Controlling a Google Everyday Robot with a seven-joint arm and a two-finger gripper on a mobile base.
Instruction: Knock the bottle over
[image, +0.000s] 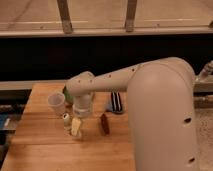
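Note:
The small pale bottle (66, 121) with a white cap stands on the wooden table (45, 145), just in front of the translucent white cup (56, 102). It looks roughly upright; I cannot tell whether it is tilting. My gripper (76, 127) hangs from the big white arm (115, 80) and sits low over the table, right against the bottle's right side. The arm hides part of the table behind it.
A green bowl (65, 94) is mostly hidden behind the arm's wrist. A brown oblong item (104, 123) lies to the right of the gripper. A dark striped object (116, 101) lies farther back right. The table's left edge is close to the cup.

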